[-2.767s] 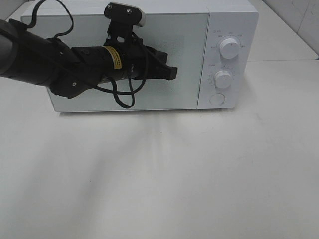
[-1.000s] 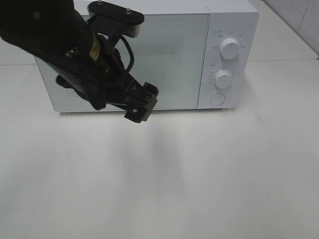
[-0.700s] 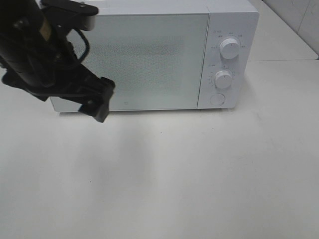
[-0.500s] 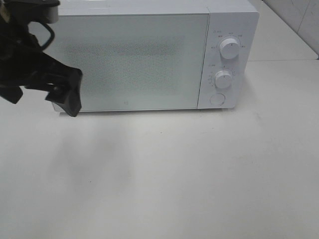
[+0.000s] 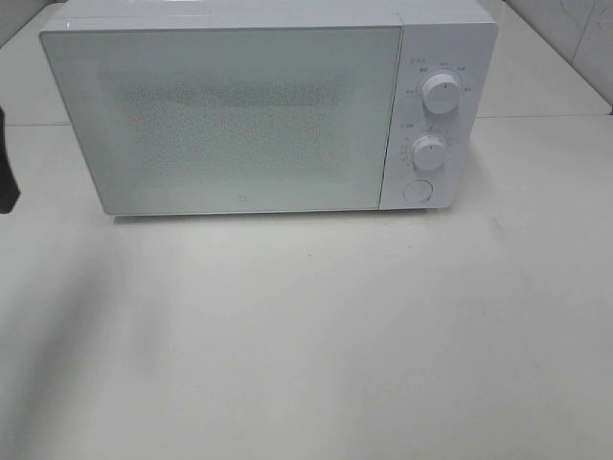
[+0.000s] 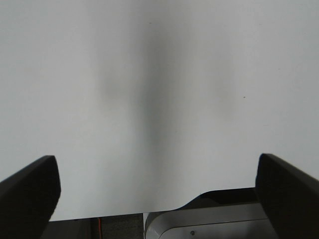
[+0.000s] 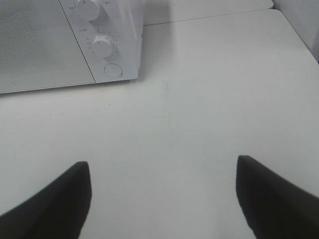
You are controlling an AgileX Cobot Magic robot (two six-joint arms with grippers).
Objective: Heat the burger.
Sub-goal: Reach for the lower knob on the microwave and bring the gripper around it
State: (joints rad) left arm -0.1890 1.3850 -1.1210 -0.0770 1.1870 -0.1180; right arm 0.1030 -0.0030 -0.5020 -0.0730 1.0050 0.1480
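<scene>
A white microwave [image 5: 239, 115] fills the upper part of the high view, from the upper left to well right of the middle. It stands on a pale table [image 5: 335, 335]. Its door [image 5: 230, 192] is closed and the speckled window gives no view inside. On the panel at the right end of the microwave, an upper knob [image 5: 440, 93] sits above a lower knob [image 5: 429, 151], with a round button [image 5: 416, 191] under both.

The burger shows in none of the views, so where it is cannot be told.

At the far left edge of the high view, a dark piece of the left arm [image 5: 6, 172] just pokes into the frame. In its wrist view the left gripper [image 6: 155, 158] has its fingers [image 6: 30, 191] spread wide over bare table, with nothing between them. The right gripper [image 7: 162, 163] also has its fingers [image 7: 269, 199] apart and holds nothing. It hangs over the table in front of the microwave's knob end.
</scene>
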